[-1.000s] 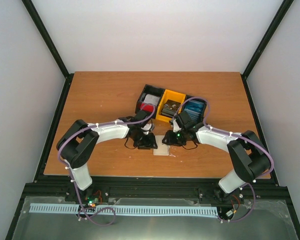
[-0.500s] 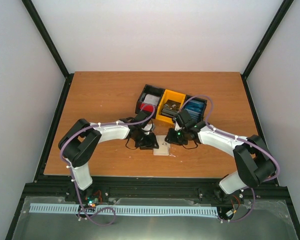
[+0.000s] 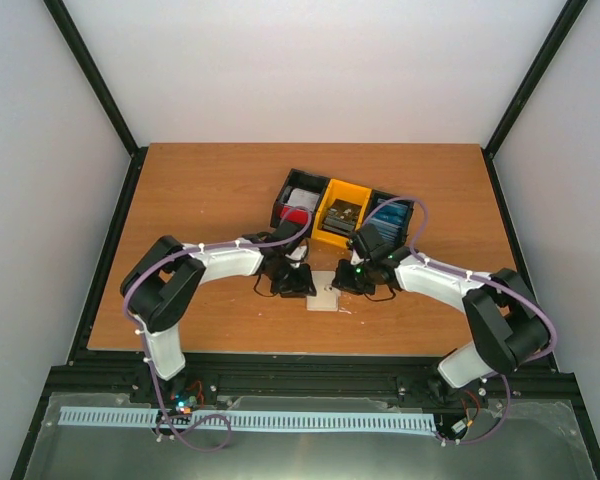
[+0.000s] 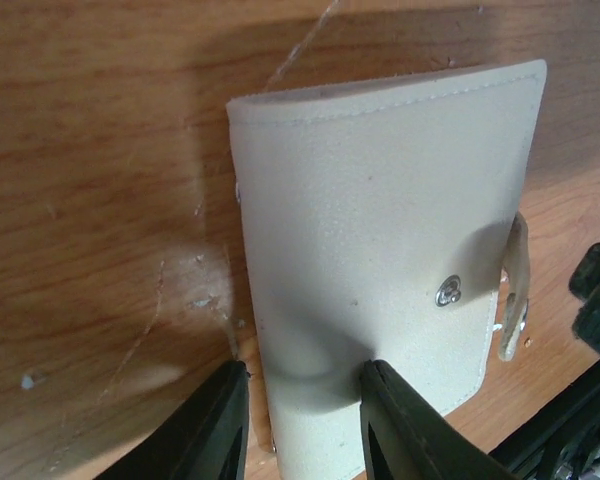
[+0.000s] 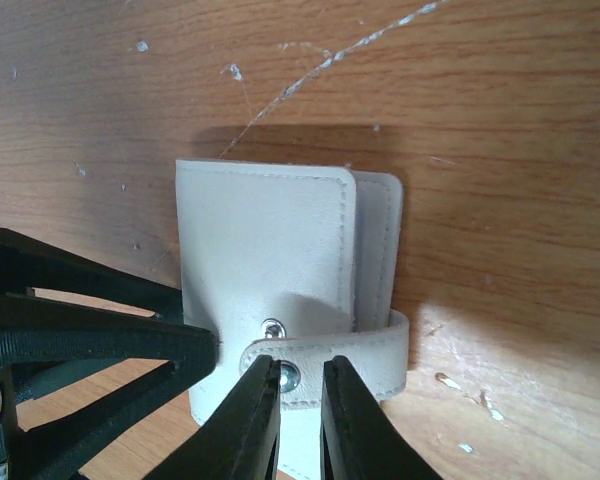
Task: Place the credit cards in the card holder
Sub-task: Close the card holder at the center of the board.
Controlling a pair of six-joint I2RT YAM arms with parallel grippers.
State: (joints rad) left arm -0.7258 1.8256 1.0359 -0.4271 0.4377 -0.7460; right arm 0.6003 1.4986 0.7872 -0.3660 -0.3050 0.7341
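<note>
- The left gripper (image 4: pixel 305 378) sits low on the worktop (image 3: pixel 200 190) at the left side of the card holder (image 4: pixel 380 250). Its two fingers are apart. One finger is on the wood just beside the holder and the other rests on top of it.
- The card holder lies flat in the middle, near the front edge of the worktop, between the two grippers. It is folded shut, and I see no card in it.
- It looks light, thin and soft, like bendy leather, so I think it could slide or flop when pulled. One side should be pressed down while the other side is lifted.
- The snap tab (image 5: pixel 380 350) is not snapped. Its end sticks up loose at the edge of the holder. The tab looks like the best place to grab.
- The right gripper (image 5: pixel 300 368) has its fingers close together, with the end of the snap tab just beyond them. They are not squeezing it yet.
- Behind the grippers stands a bin tray (image 3: pixel 325 185) with three boxes in a row.
- The left black box holds the silver-and-red cards (image 3: pixel 298 205).
- The middle yellow box holds the dark grey cards (image 3: pixel 340 213).
- The right black box holds the pale blue cards (image 3: pixel 385 215).
- The cards look stiff, smooth and slippery, so I think they are best pinched by an edge.
</note>
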